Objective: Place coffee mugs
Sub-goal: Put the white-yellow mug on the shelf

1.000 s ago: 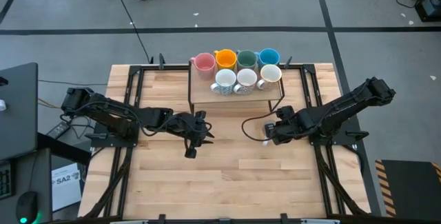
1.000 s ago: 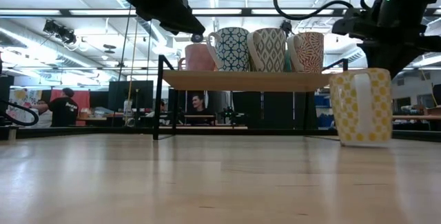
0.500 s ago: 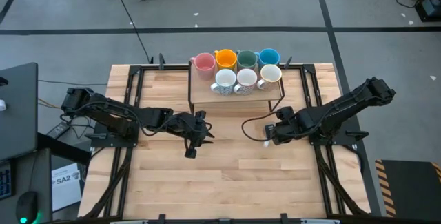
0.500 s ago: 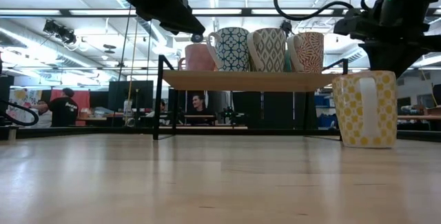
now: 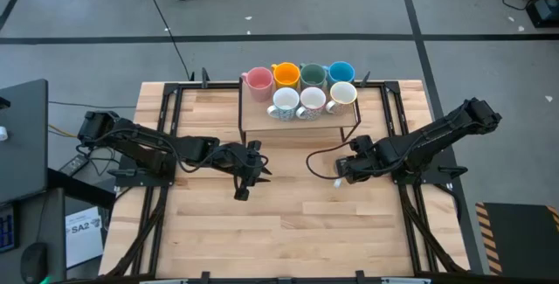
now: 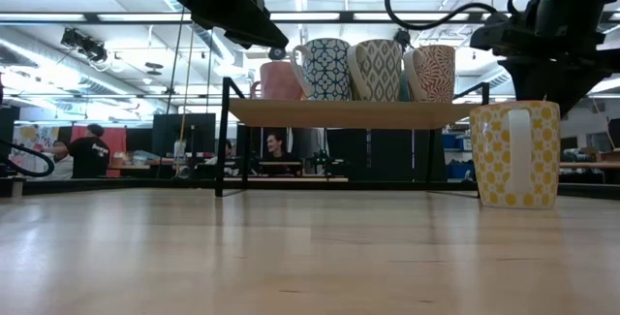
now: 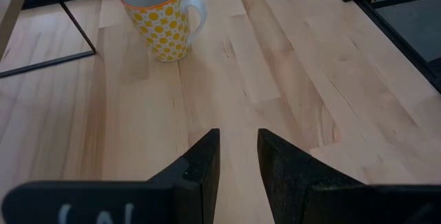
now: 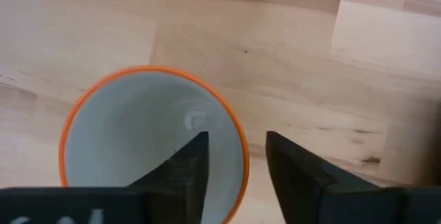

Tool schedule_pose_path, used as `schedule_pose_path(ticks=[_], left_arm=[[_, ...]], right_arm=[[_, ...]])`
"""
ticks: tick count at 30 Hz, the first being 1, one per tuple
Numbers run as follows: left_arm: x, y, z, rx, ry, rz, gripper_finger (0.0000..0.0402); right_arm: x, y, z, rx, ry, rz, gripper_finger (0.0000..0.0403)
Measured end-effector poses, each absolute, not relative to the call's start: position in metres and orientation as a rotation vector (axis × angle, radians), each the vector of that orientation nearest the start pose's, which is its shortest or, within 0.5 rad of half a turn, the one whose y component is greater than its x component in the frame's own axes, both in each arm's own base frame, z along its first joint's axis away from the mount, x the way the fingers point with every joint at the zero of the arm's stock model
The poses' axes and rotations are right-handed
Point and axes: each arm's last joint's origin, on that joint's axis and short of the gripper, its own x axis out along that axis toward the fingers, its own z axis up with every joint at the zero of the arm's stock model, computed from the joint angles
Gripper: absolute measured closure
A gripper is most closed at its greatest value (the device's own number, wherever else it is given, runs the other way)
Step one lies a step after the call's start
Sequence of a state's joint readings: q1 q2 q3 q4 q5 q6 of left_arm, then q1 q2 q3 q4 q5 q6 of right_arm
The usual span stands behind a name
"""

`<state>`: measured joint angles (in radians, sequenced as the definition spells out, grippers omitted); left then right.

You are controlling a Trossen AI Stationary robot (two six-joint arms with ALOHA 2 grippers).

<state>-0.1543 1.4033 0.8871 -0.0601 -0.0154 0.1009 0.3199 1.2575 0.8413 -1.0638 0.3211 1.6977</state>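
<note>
A white mug with yellow dots and an orange rim (image 6: 513,155) stands upright on its base on the table, right of the middle (image 7: 162,24). My right gripper (image 8: 238,141) hangs over it, open, pointing down. One finger is inside the mug (image 8: 151,148) and one outside, on either side of the rim, apart from it. Several more coffee mugs stand on a raised wooden shelf (image 5: 301,125) at the far middle: pink (image 5: 258,79), orange (image 5: 286,75), green, blue and three patterned ones. My left gripper (image 7: 238,162) hovers left of the middle, open, holding nothing.
The shelf stands on thin black legs (image 6: 225,136) with free room under it. Black rails (image 5: 166,135) run along both sides of the table. The near half of the tabletop (image 5: 288,232) is bare wood. People and desks show in the room behind.
The yellow-dotted mug has come down a little and shifted slightly toward the table's right edge. It now stands level on the table, where it has stayed for the last half second.
</note>
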Motion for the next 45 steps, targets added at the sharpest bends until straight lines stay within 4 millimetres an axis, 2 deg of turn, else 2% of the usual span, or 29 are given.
schedule_pose_path(ticks=[7,16,23,29,36,45], left_arm=[[0.296,-0.046,0.242,0.145,0.568,-0.163,0.0296],[0.296,-0.046,0.242,0.145,0.568,-0.164,0.0296],[0.296,-0.046,0.242,0.145,0.568,-0.164,0.0296],[0.296,-0.046,0.242,0.145,0.568,-0.164,0.0296],[0.296,-0.046,0.242,0.145,0.567,-0.164,0.0296],[0.296,-0.046,0.242,0.145,0.568,-0.163,0.0296]], right_arm=[[0.189,0.05,0.216,0.801,0.943,-1.056,0.0213],[0.191,0.044,0.217,0.598,1.05,-0.934,0.0211],[0.199,0.035,0.217,0.425,1.108,-0.772,0.0211],[0.203,0.025,0.217,0.438,1.16,-0.703,0.0214],[0.204,0.017,0.216,0.487,1.187,-0.695,0.0254],[0.204,0.016,0.216,0.582,1.193,-0.714,0.0361]])
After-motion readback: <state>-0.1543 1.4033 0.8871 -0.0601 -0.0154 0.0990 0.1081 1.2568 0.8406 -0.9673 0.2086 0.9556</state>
